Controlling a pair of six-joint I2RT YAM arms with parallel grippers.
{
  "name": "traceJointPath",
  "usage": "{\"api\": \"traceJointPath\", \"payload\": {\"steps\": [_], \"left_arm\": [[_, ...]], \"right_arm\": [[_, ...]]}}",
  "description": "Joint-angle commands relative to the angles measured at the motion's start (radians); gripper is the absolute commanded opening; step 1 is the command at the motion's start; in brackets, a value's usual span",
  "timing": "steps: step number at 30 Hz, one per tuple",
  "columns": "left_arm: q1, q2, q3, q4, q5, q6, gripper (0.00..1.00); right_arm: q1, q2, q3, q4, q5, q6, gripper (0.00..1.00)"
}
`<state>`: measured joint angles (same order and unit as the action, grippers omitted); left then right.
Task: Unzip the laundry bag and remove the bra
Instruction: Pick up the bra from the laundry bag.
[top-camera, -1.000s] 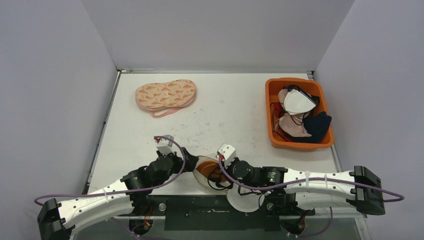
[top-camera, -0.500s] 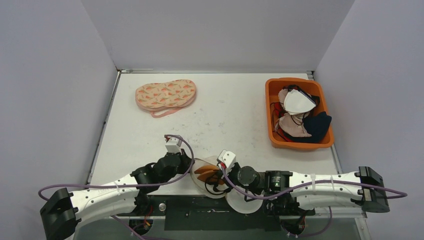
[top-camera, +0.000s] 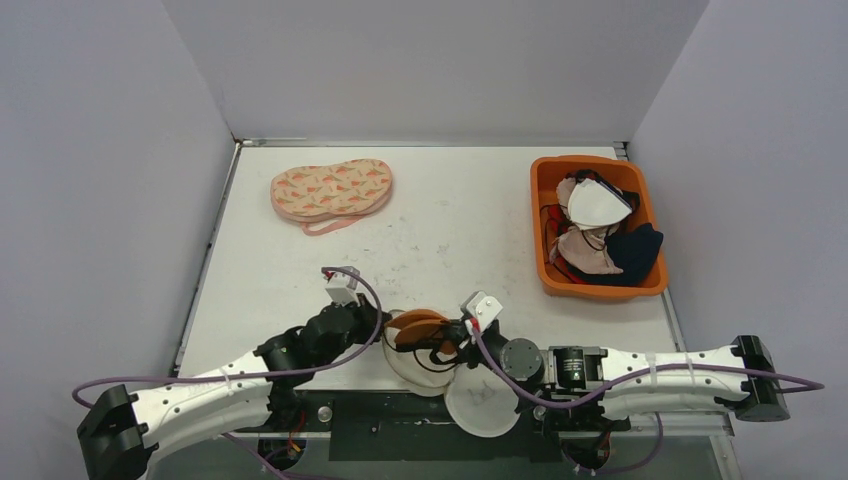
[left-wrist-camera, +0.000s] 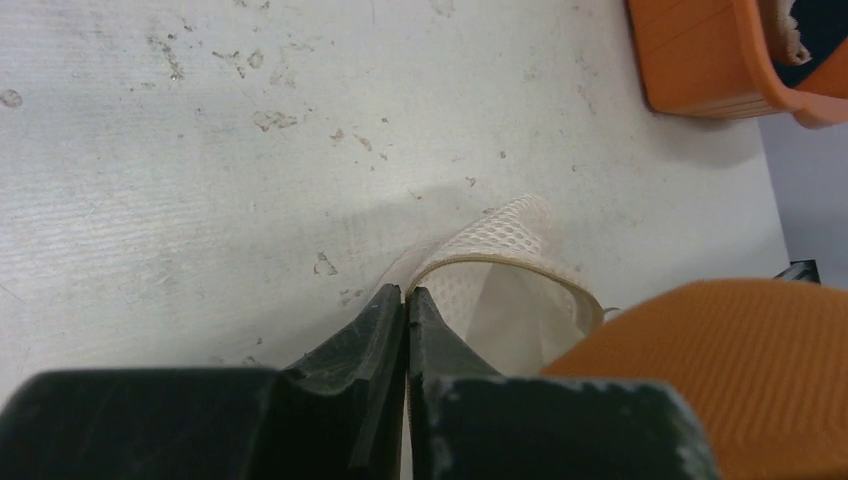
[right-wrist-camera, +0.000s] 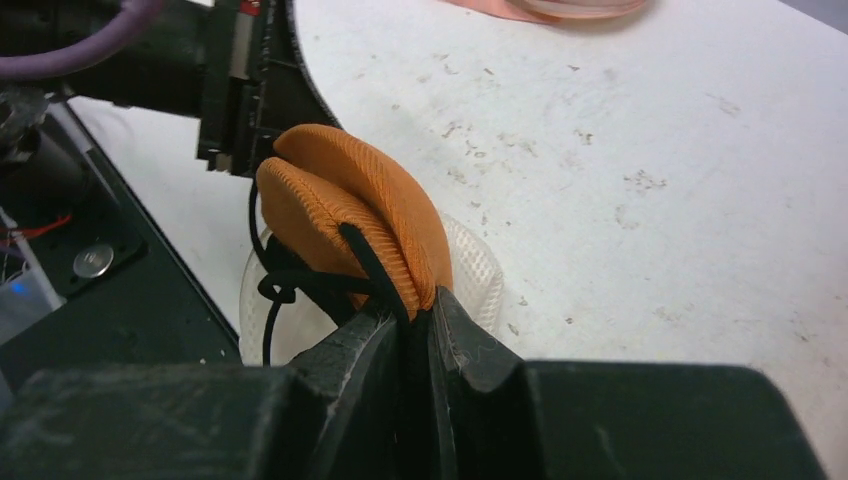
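Both clenched | left gripper (left-wrist-camera: 405, 300): mesh laundry bag (left-wrist-camera: 497, 243); right gripper (right-wrist-camera: 418, 312): ribbed bra (right-wrist-camera: 345, 190) (orange)

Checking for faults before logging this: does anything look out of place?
The laundry bag droops off the table's near edge onto the black base plate, orange bra partly out; nothing else stands out.

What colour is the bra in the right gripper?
The bra is orange with black straps, clearest in the right wrist view.

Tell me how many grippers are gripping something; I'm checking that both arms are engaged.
2. The left gripper is shut on the rim of the mesh laundry bag; the right gripper is shut on the orange bra.
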<state>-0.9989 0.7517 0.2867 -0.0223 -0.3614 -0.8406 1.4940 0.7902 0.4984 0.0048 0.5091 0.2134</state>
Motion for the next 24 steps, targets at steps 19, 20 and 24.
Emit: {"api": "traceJointPath", "payload": {"steps": [19,20,24], "left_arm": [[0.011,-0.371,0.307,-0.153,0.225,0.395,0.92],[0.012,-0.347,0.314,-0.128,0.301,0.424,0.93],[0.01,-0.167,0.437,-0.176,0.542,0.545,0.97]], "right_arm": [[0.005,-0.139,0.143,-0.159,-0.077,0.008,0.05],[0.005,-0.143,0.141,-0.152,-0.105,0.004,0.05],[0.005,-0.134,0.161,-0.145,-0.209,-0.001,0.05]]}}
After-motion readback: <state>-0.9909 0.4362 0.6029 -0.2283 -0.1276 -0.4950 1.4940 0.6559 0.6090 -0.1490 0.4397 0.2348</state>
